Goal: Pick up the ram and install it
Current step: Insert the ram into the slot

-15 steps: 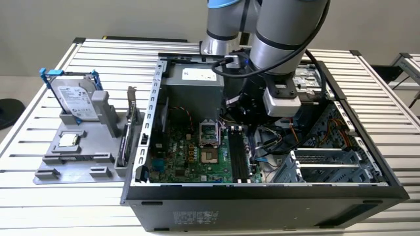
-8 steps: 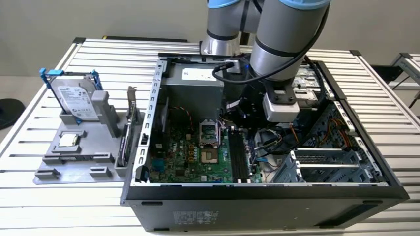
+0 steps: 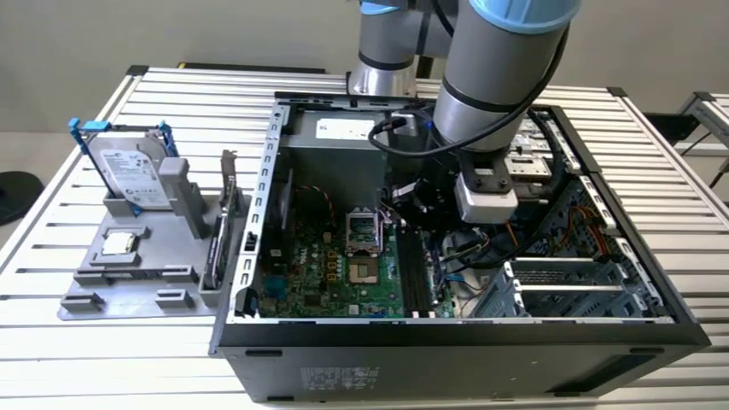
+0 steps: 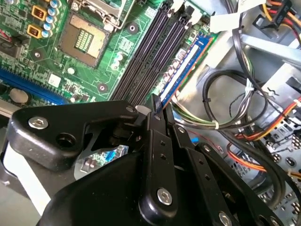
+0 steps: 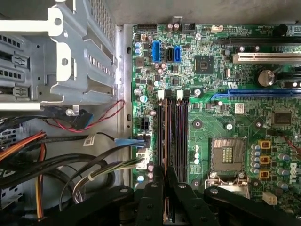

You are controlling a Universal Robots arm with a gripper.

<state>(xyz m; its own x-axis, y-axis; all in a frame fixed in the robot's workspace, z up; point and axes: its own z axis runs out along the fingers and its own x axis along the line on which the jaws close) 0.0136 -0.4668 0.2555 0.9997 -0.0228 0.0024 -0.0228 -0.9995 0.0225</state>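
Black gripper (image 4: 155, 110) clamps ram (image 4: 181, 70) edge-on above the memory slots.

Arm: reached down from above into the open computer case (image 3: 456, 329), over the motherboard (image 3: 330, 265).
Gripper (image 3: 424, 205): low inside the case, beside the memory slots; finger state unclear.
Grey holder (image 3: 125, 273): on the slatted table (image 3: 68, 359), at the exterior view's left of the case.
Hard drive (image 3: 125, 171): silver, blue rails, upright in the holder.
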